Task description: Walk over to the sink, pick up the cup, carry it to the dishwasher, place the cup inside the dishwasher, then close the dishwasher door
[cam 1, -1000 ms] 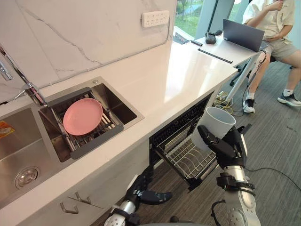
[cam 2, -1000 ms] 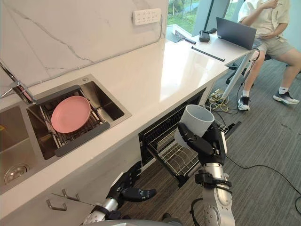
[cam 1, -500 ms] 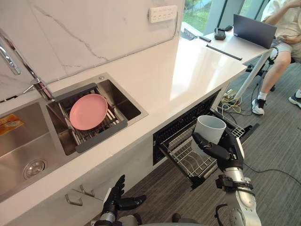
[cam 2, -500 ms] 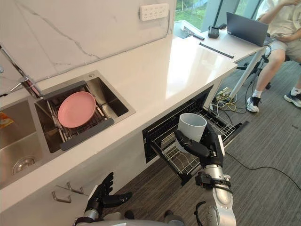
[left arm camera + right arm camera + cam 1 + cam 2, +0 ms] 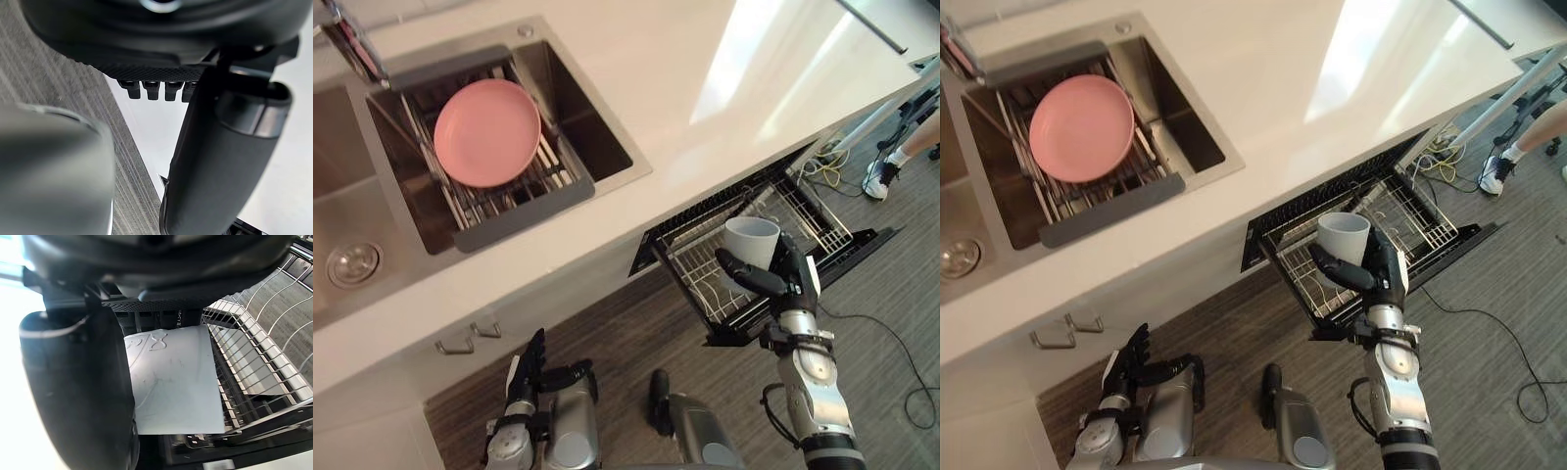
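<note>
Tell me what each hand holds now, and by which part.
The right hand holds the white cup by its side wall, fingers curled round it, above the dishwasher rack. The left hand holds nothing.

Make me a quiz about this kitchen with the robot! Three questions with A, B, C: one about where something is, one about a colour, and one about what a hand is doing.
1. Where is the pink plate?
A. on the counter
B. on the drying rack in the sink
C. in the dishwasher

2. What colour is the cup?
A. white
B. pink
C. black

3. What is the right hand doing?
A. hanging open
B. pushing a door
C. holding the cup

Answers:
1 B: the plate lies on the bars of the drying rack in the sink.
2 A: its wall and rim are white.
3 C: the thumb and fingers curl round the cup, above the pulled-out dishwasher rack.
</note>
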